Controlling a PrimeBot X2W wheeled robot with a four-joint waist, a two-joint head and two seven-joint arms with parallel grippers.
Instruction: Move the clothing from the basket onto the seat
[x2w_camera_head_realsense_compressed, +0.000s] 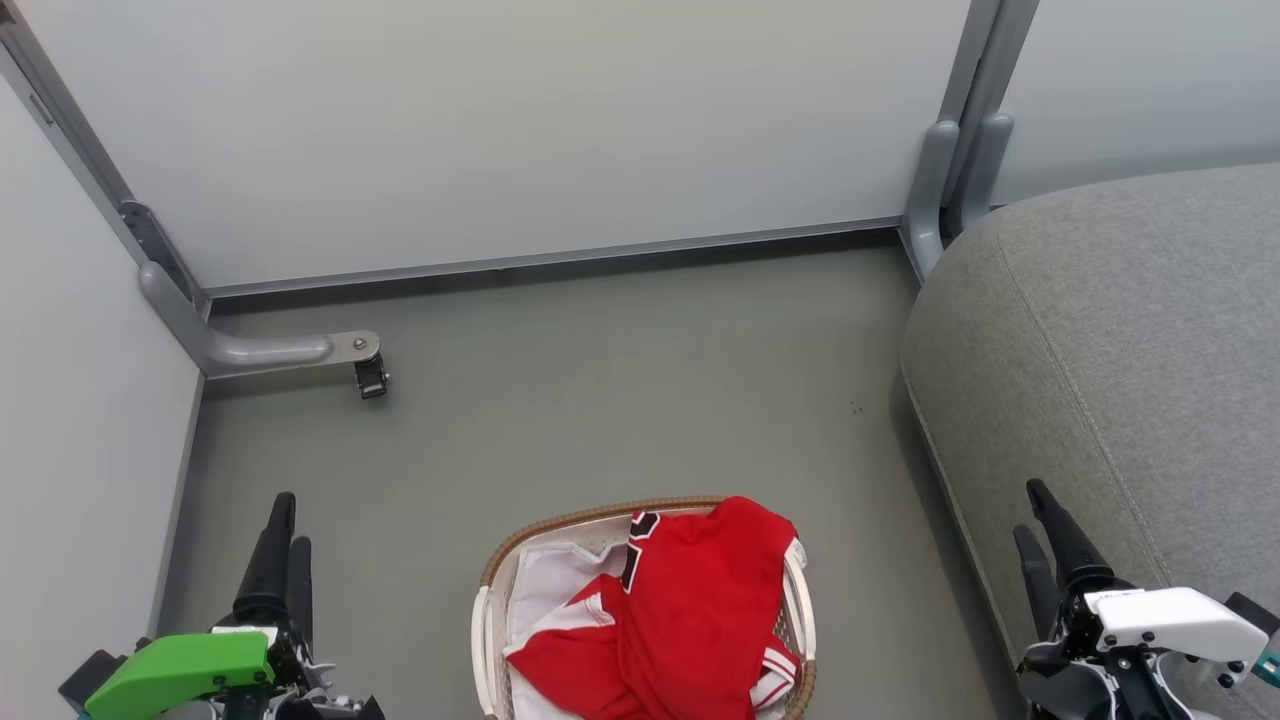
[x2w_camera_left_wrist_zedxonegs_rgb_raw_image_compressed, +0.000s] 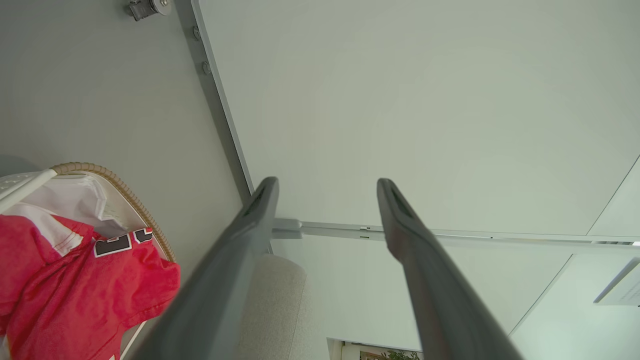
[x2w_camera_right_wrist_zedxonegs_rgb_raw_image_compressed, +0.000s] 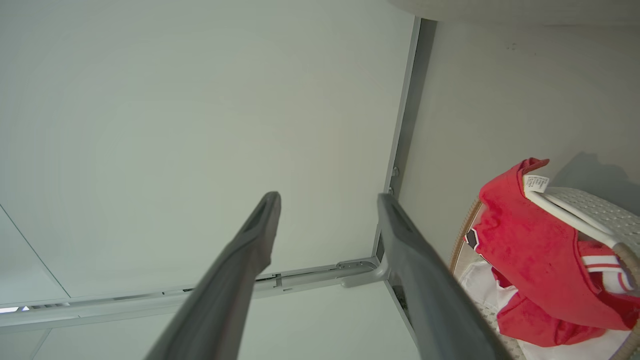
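Two grippers stand nearest, well apart from each other. The left gripper (x2w_camera_head_realsense_compressed: 290, 525), under a green housing, shows its fingers spread wide in its wrist view. The right gripper (x2w_camera_head_realsense_compressed: 1030, 510), under a white housing, is equally wide, and both hold nothing. Between them, slightly further out, the oval laundry basket (x2w_camera_head_realsense_compressed: 590, 515) sits on the grey floor (x2w_camera_head_realsense_compressed: 600, 380). The red clothing (x2w_camera_head_realsense_compressed: 690, 600) lies heaped inside it over a white sheet (x2w_camera_head_realsense_compressed: 545, 585) — one fold draped across the rim on the robot's right. The grey upholstered seat (x2w_camera_head_realsense_compressed: 1130, 340) stands right of the basket, not touching it. Furthest back are pale partition panels (x2w_camera_head_realsense_compressed: 500, 130) and a caster foot (x2w_camera_head_realsense_compressed: 370, 375) at the left.
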